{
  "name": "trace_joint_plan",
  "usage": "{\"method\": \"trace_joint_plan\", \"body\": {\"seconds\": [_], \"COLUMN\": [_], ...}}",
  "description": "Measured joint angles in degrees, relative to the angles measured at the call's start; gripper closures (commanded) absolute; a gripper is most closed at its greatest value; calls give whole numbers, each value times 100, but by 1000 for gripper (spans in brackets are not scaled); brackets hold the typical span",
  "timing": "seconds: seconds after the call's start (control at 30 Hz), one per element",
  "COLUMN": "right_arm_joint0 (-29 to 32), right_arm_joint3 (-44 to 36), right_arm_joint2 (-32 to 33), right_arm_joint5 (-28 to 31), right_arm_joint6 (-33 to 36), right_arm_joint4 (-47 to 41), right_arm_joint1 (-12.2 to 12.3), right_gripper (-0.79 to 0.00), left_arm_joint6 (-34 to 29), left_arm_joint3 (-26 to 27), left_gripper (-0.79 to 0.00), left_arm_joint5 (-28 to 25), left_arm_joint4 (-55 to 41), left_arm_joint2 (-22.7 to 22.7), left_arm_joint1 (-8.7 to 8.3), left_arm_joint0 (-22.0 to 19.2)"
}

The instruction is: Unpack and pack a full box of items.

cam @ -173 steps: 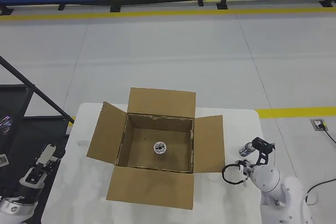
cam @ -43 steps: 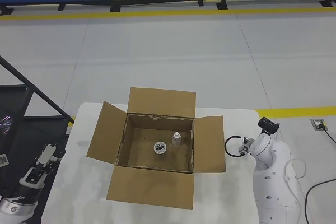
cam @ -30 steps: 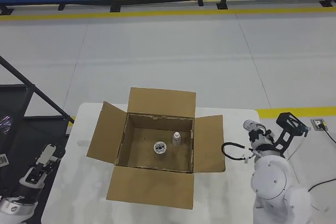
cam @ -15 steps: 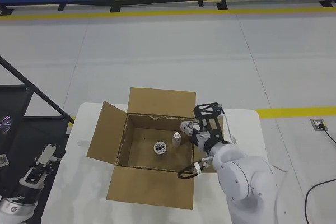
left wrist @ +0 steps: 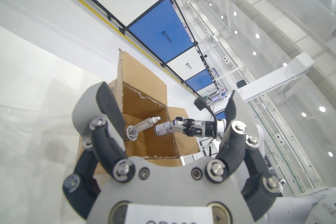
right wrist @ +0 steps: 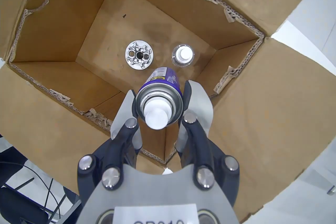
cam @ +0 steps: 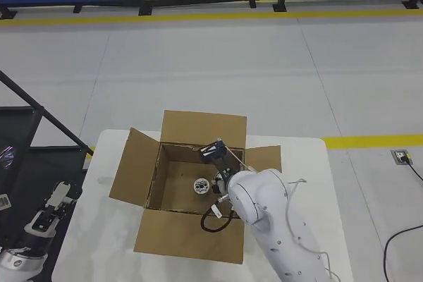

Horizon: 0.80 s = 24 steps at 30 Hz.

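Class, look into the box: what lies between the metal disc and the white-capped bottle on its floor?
Nothing: in the right wrist view, bare cardboard floor separates the metal disc and the white-capped bottle inside the cardboard box.

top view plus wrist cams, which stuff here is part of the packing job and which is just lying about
Job: open brown cardboard box; purple spray can in right pincer; clear white-capped bottle; round silver metal disc.
Lying about: white table; yellow floor stripe; open left pincer.

Brown box [right wrist: 65, 25], purple can [right wrist: 163, 78], white table [cam: 92, 211]
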State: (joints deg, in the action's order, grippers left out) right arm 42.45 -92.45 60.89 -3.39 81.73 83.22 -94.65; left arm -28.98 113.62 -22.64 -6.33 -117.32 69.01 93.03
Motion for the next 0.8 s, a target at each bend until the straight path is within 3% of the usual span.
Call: {"method": "trace_joint_plan", "body": {"seconds": [0.7, 0.73, 0.77, 0.8], "right_arm_joint0": [-342, -343, -342, -339], "right_arm_joint3": [1606, 1653, 1680, 1705], "right_arm_joint2": [-262, -260, -254, -247], "right_arm_joint5": [-483, -503, -512, -516], "right_arm_joint6": [-445, -478, -500, -519], "right_arm_joint4": [-146, -161, -175, -188], "right_arm_joint1": [-169, -174, -177, -180], "right_gripper": [0, -15, -120, -163], "left_arm_joint6": [0, 0, 0, 0], "left_arm_joint3": [0, 0, 0, 0], "left_gripper": [-785, -785, -785, -785], "left_arm_joint5": [0, 0, 0, 0], "left_arm_joint4": [0, 0, 0, 0], "left_arm_joint2": [0, 0, 0, 0], "left_arm_joint1": [0, 0, 0, 0], "left_arm_joint0": [0, 0, 0, 0]}}
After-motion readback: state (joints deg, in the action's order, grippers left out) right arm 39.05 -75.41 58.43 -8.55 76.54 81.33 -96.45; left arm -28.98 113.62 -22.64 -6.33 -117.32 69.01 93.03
